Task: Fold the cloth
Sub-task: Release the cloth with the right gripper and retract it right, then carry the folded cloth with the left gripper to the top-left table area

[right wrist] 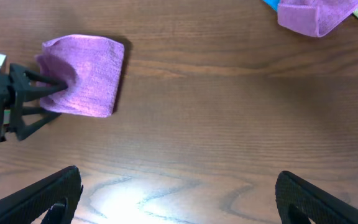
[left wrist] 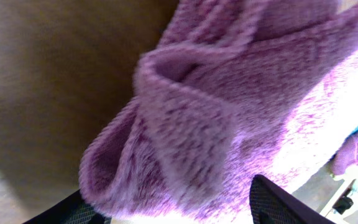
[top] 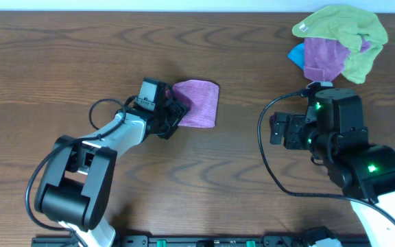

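Purple cloth [top: 199, 103] sits folded into a small rectangle near the middle of the wooden table [top: 46, 62], and my left gripper [top: 177, 110] is closing around its left edge, with fuzzy fabric bunched up between the fingers [left wrist: 278, 202] in the wrist view. My right gripper [top: 278, 129] hangs over bare wood well to the right of it, jaws spread wide. Far right, a heap of green, purple and blue cloths [top: 338, 41] lies apart from both arms.
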`<act>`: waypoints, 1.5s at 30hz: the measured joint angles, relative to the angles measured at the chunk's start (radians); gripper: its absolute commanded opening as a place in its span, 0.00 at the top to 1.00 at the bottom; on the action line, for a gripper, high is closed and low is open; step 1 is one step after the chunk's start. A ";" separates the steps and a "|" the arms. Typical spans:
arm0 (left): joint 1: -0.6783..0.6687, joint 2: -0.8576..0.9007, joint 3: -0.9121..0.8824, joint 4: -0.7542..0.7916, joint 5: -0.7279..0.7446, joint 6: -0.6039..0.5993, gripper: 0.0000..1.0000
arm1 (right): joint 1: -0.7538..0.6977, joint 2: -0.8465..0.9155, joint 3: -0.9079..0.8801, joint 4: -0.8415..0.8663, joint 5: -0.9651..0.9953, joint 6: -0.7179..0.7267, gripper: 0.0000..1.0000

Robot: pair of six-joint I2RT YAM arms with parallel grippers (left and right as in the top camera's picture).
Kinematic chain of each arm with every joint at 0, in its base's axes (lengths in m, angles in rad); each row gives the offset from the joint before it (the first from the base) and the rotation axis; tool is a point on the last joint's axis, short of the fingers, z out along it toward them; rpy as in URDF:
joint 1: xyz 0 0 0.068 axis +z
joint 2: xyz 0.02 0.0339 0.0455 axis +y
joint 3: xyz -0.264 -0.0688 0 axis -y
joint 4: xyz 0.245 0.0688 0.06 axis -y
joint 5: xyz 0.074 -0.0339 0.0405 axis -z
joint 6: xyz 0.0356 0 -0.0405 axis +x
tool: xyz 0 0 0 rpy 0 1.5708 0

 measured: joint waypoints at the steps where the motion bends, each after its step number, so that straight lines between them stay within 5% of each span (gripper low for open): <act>1: -0.004 0.006 0.000 0.016 -0.001 -0.001 0.45 | 0.000 0.000 0.000 0.000 -0.003 -0.001 0.01; 4: -0.010 0.029 0.002 0.042 -0.007 -0.009 0.69 | 0.000 0.000 0.000 -0.001 -0.007 -0.006 0.01; 6: -0.013 0.051 0.003 0.067 -0.008 -0.002 0.94 | 0.000 0.000 0.000 -0.001 -0.012 -0.010 0.01; 15: -0.005 0.106 0.003 0.237 -0.011 0.062 0.94 | 0.000 0.000 0.000 -0.008 -0.018 -0.029 0.01; 24: 0.184 0.091 0.245 0.018 -0.019 0.257 0.94 | 0.000 0.000 -0.002 0.008 -0.018 -0.039 0.01; 38: 0.339 0.075 0.409 0.108 -0.172 0.417 0.94 | 0.000 0.056 -0.021 0.028 -0.021 -0.041 0.01; 45: 0.397 0.206 0.504 0.146 -0.195 0.442 0.94 | 0.000 0.057 -0.028 0.032 -0.021 -0.040 0.01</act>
